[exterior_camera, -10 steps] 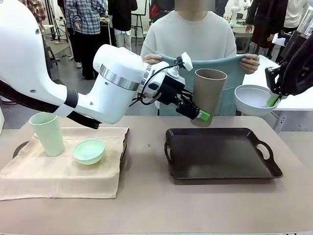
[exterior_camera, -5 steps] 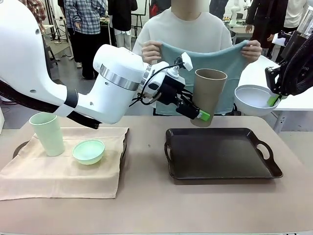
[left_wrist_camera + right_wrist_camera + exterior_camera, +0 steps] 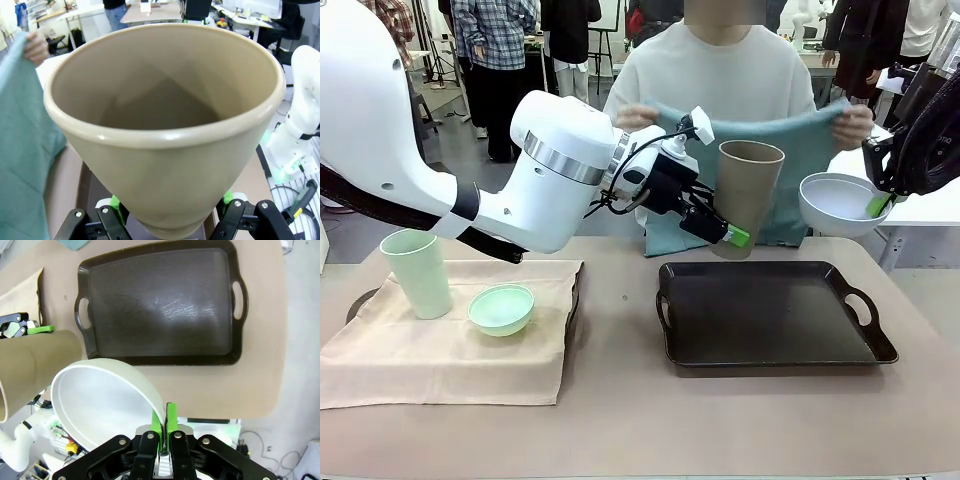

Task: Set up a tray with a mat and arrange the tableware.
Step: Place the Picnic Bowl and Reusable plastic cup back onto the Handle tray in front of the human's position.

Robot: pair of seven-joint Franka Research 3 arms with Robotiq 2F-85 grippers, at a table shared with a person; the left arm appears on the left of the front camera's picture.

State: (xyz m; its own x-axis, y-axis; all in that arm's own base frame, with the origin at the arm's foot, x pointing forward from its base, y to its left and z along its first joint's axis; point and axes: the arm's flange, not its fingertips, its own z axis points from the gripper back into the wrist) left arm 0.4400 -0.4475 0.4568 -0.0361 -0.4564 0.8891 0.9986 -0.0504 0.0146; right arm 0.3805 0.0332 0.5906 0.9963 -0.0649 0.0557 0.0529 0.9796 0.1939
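Tan table (image 3: 620, 400) here. Lower left of the frame there's a beige mat (image 3: 450, 350) draped over a dark tray (image 3: 572, 305), and right of center sits a bare dark tray with handles (image 3: 770, 315).

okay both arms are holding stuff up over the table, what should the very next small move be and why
Probably hold both arms where they are. The dark tray is bare, and the person holds the teal mat spread behind it. The left tool grips the tan tumbler; the right tool pinches the white bowl.
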